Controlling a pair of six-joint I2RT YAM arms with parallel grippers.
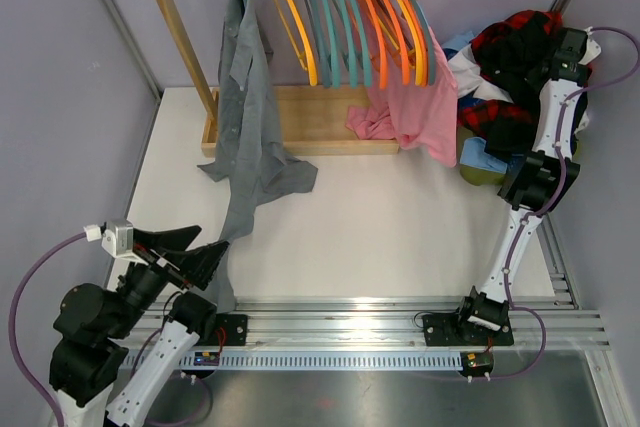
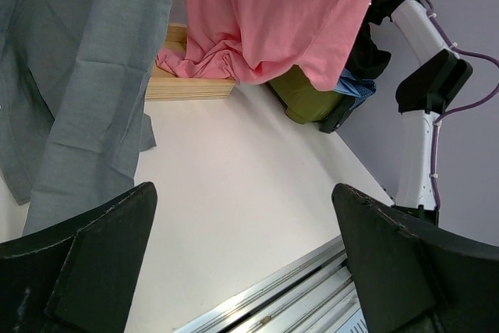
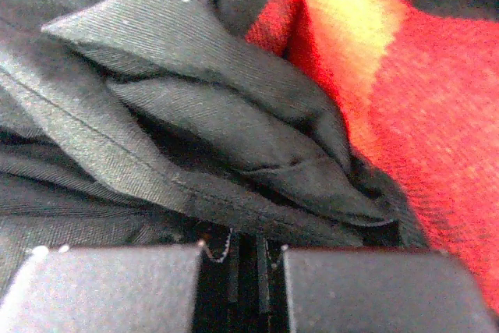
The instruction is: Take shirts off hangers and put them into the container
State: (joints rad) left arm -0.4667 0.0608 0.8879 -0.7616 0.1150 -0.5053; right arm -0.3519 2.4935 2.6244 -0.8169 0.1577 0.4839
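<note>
Grey and pink cloth is what remains to be done: seen from above, the grey shirt [image 1: 245,97] hangs from the rail to the left of the teal and orange hangers [image 1: 350,17], its tail trailing over the table [image 1: 400,237] to just ahead of the left claw [image 1: 210,240], whose fingers stand wide apart and hold nothing. Far off to that claw's right, the right arm [image 1: 545,137] reaches into the heap of plaid shirt [image 1: 500,117] and black shirt [image 1: 520,62] piled over the yellow-green container [image 1: 472,169], beyond the pink garment [image 1: 415,107]. The left wrist view shows the grey fabric up and to the left of the spread fingers, not between them, with bare table straight ahead. The right wrist view shows the right claw [image 3: 242,271] drawn nearly together, black cloth bunched against its tips and red plaid to its right; whether a fold is pinched cannot be told. Judging by this, the right side is seating the black shirt, and should let go only with the cloth well inside the walls. The left would do well to take the grey shirt high, near the shoulder, since a tug on the tail likely drags the hanger along.
</note>
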